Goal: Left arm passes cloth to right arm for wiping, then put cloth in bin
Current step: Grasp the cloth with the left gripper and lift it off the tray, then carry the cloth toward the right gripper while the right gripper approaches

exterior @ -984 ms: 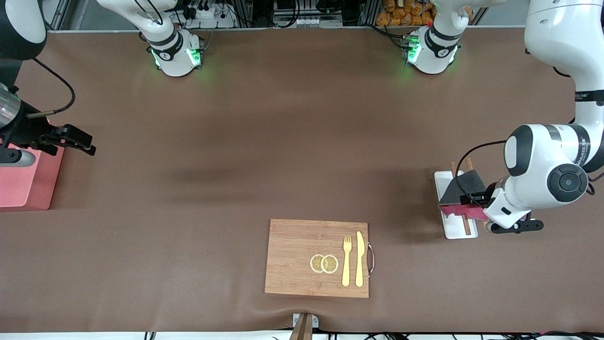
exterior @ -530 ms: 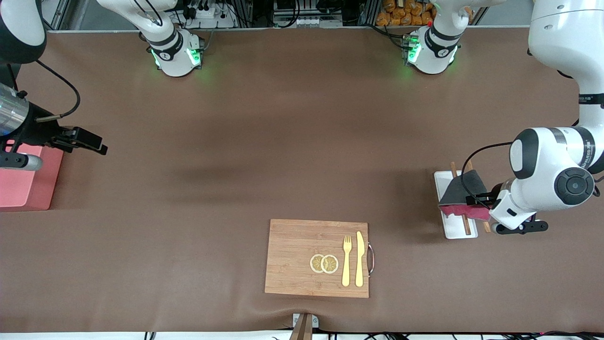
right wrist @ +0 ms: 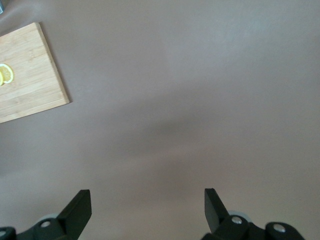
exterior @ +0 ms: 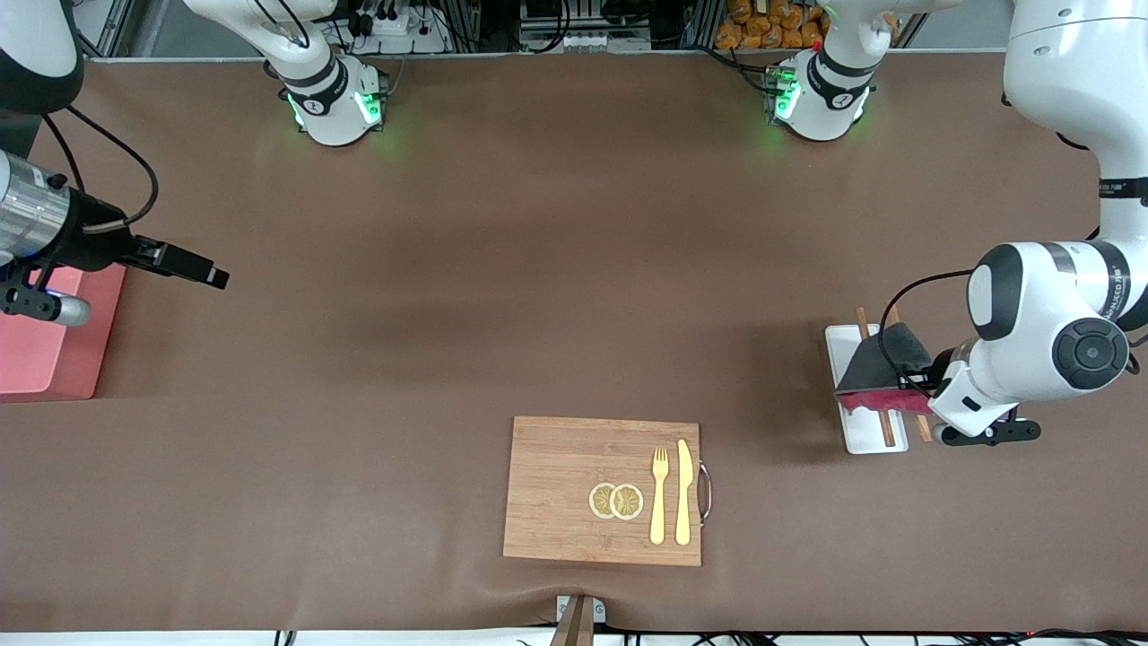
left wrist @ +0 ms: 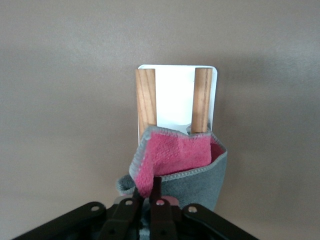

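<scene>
The cloth (exterior: pixel 881 366), dark grey outside and crimson-pink inside, hangs draped over a rack with a white base (exterior: pixel 863 434) at the left arm's end of the table. My left gripper (exterior: pixel 913 380) is at the cloth's edge, mostly hidden under its white wrist housing. In the left wrist view the left gripper (left wrist: pixel 149 187) is shut on the cloth (left wrist: pixel 176 154), pinching its pink fold. My right gripper (exterior: pixel 212 277) hovers over the bare mat beside the salmon-pink bin (exterior: pixel 40 363). In its own wrist view the right gripper (right wrist: pixel 146 198) stands open, holding nothing.
Two wooden rods (left wrist: pixel 145 99) stand up from the white base under the cloth. A wooden cutting board (exterior: pixel 574 480) near the front camera carries lemon slices (exterior: pixel 616 501), a fork (exterior: pixel 659 504) and a knife (exterior: pixel 683 492).
The left gripper's jaws have closed on the cloth's fold. The right gripper has slid away from the bin toward the middle of the table.
</scene>
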Robot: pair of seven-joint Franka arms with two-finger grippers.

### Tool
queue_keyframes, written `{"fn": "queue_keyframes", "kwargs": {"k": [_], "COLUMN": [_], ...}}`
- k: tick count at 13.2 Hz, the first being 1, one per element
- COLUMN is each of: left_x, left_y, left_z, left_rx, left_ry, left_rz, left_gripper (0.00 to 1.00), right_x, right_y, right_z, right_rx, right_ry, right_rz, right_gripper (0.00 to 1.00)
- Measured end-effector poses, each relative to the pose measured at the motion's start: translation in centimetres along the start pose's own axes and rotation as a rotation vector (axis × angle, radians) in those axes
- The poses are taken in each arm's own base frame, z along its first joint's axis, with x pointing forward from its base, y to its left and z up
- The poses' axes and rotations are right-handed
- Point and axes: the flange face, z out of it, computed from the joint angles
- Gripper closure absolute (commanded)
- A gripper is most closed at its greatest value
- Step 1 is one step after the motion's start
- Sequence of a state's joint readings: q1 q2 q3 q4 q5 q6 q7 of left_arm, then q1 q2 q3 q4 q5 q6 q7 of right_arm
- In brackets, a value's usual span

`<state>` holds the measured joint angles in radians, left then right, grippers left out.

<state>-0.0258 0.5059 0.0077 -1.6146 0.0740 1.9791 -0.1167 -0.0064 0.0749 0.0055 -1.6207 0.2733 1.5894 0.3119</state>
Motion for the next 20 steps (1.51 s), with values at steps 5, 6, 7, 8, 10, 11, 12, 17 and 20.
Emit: {"fn": "queue_keyframes", "kwargs": {"k": [5,6,7,8,10,11,12,17,20], "left_x": [-1.2,-1.8,-2.3,-2.8,-3.3,-3.6,-4.2,-8.4,-10.8], "left_y": [1.9,2.9,3.7,4.5,6.3,7.9,9.8,21.5,27.2], "left_z": [-5.8,-7.5,-9.2,-10.6,-12.4,-13.1,-13.7,-17.5,-18.9], "left_rx": [-0.030,-0.067,-0.115,-0.167,-0.224,-0.238,-0.249,-0.313,-0.368], "left_ry": [0.037,0.033,0.025,0.012,-0.002,-0.005,-0.010,-0.047,-0.031], "left_rz": [0.023,0.023,0.014,-0.007,-0.059,-0.086,-0.120,-0.327,-0.410], "left_gripper": [1.00,1.00,1.00,1.00,1.00,1.00,1.00,1.00,1.00], "right_x": [-0.9,-1.3,-1.6,-1.8,-2.0,-2.2,-2.5,-2.7,-1.9], "right_y": [-1.8,-2.7,-3.7,-4.7,-6.7,-7.9,-9.4,-15.7,-17.5], "right_z": [0.4,0.6,0.9,1.3,2.3,3.1,4.2,10.1,13.2], "right_rx": [0.061,0.080,0.103,0.131,0.161,0.157,0.154,0.199,0.227], "right_ry": [-0.051,-0.067,-0.090,-0.117,-0.172,-0.198,-0.229,-0.442,-0.527], "right_rz": [0.135,0.172,0.219,0.271,0.370,0.415,0.458,0.601,0.715], "right_gripper": [0.00,0.00,0.00,0.00,0.00,0.00,0.00,0.00,0.00]}}
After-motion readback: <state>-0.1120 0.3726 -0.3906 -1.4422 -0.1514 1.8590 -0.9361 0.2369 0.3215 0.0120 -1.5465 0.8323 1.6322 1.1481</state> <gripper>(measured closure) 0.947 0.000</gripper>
